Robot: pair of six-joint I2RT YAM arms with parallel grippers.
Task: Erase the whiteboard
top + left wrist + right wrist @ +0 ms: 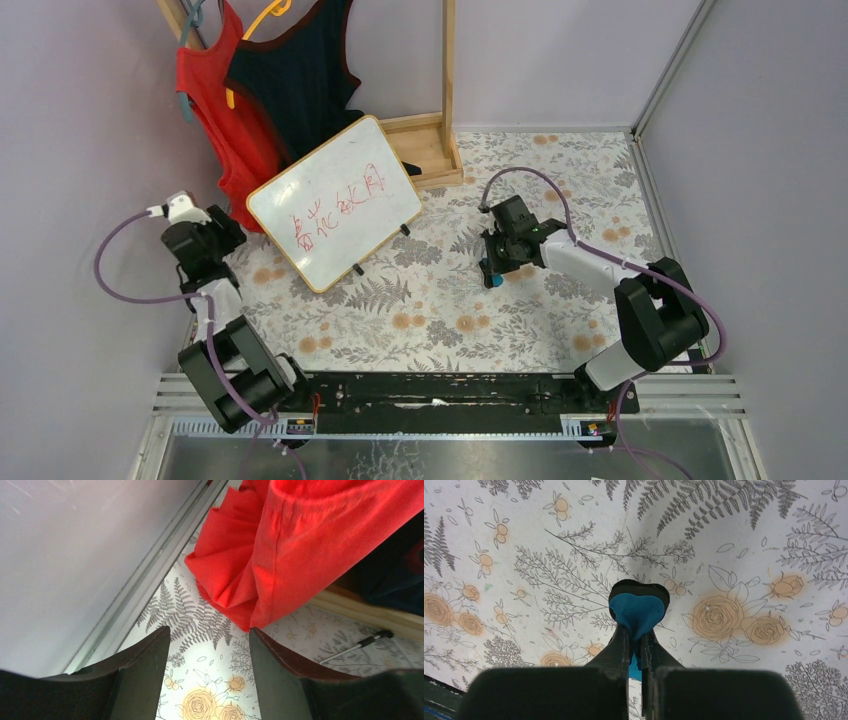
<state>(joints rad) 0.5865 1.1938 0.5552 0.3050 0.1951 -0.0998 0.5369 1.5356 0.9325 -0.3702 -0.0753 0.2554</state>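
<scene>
Blue eraser [639,611]: lower part hidden between right gripper [636,631] fingers. Red garment [280,545] ahead of left gripper [209,634]: cut off by top edge. Whiteboard [335,200] writing: too small to read.

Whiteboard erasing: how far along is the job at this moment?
Done: the right gripper is shut on the blue eraser, so the tool is picked.
In hand: the eraser sits well to the right of the whiteboard, not touching it.
Left: all the red writing is intact. The left gripper is open and empty beside the red garment.
</scene>
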